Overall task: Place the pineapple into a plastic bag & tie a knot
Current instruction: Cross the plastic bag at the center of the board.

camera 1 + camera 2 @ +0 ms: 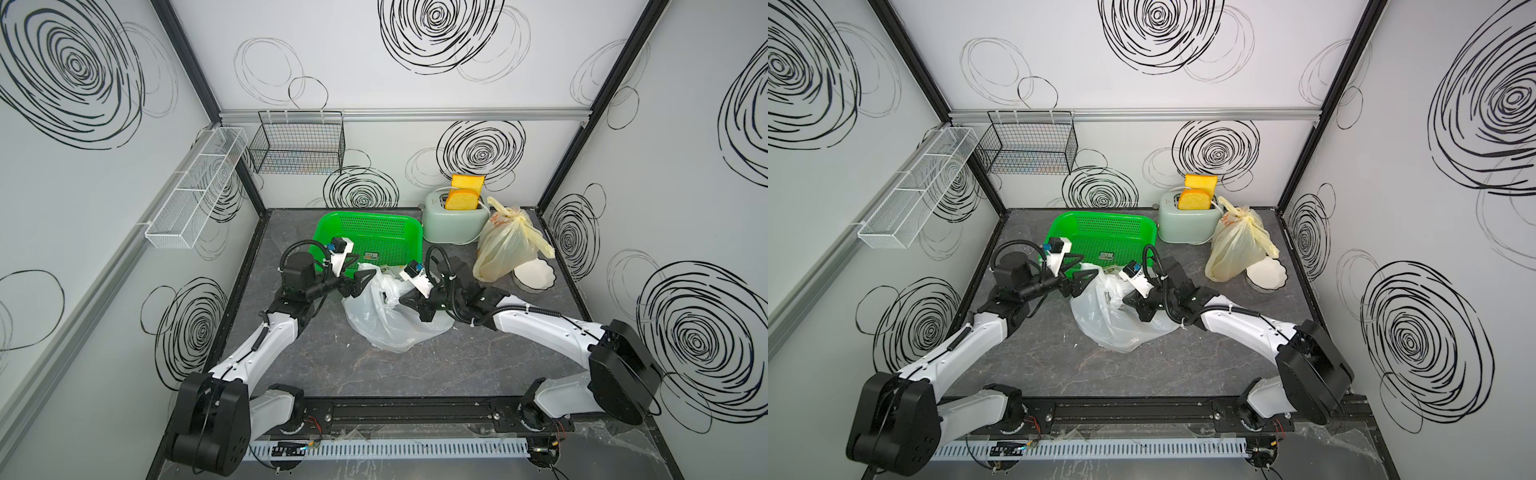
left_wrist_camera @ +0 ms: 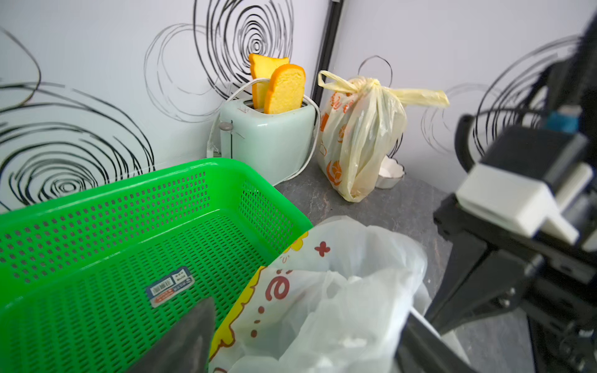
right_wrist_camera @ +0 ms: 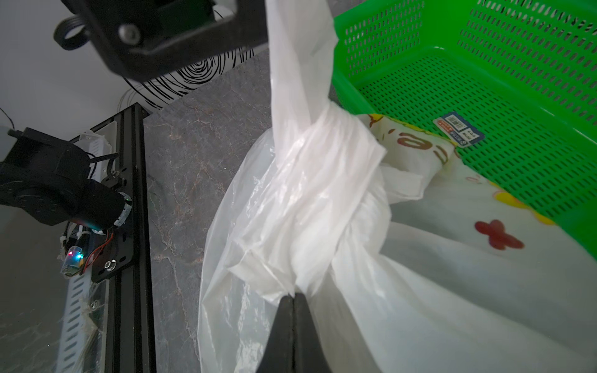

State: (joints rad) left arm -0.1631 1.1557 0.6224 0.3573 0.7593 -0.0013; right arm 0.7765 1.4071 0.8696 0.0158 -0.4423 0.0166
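Green basket [image 1: 365, 227] beside toaster [image 1: 453, 227] — yellow bag [image 1: 508, 245] alongside.

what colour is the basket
The basket is bright green, clearest in the left wrist view.

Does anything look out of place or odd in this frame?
The white plastic bag slumps, only loosely knotted, with its printed side draped over the near rim of the green basket. The right end effector pinches the bag's twisted handles.
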